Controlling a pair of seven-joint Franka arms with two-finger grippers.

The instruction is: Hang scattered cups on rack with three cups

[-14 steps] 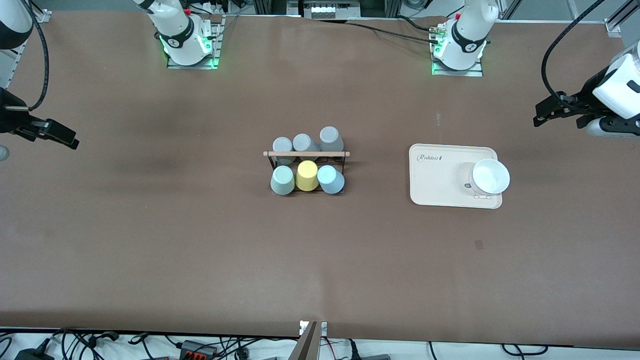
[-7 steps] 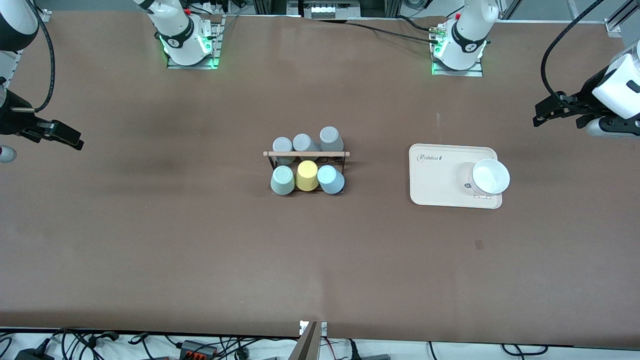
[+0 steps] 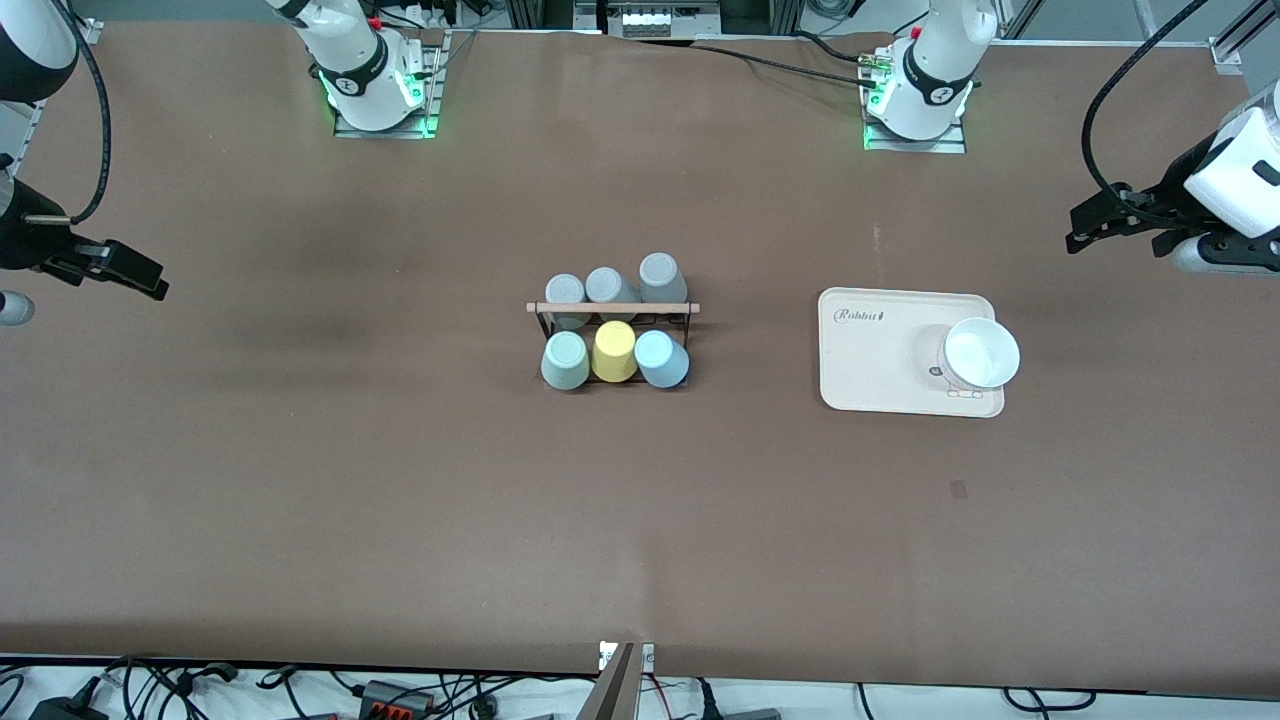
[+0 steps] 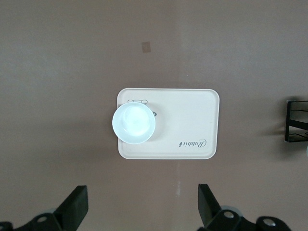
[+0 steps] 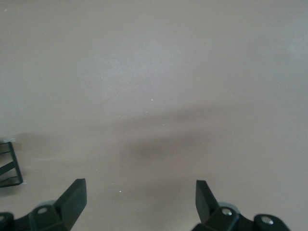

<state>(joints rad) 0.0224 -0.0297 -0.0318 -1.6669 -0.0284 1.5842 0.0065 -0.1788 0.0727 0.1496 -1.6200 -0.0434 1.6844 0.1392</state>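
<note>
The rack [image 3: 613,308], black wire with a wooden rod on top, stands mid-table. In its row nearer the front camera, bottoms up, sit a mint green cup [image 3: 565,360] at the right arm's end, a yellow cup [image 3: 614,351] in the middle and a light blue cup [image 3: 661,358] at the left arm's end. Three grey cups [image 3: 606,285] fill the farther row. My left gripper [image 3: 1078,230] [image 4: 143,207] hangs open over bare table at the left arm's end. My right gripper [image 3: 145,280] [image 5: 139,202] hangs open at the right arm's end. Neither holds anything.
A cream tray [image 3: 870,350] [image 4: 187,120] lies between the rack and the left arm's end, with a white bowl [image 3: 982,352] [image 4: 134,122] on it. The rack's edge [image 4: 296,120] [image 5: 9,163] shows in both wrist views.
The right gripper has shifted slightly toward the table's middle. The left arm and all the cups are where they were.
</note>
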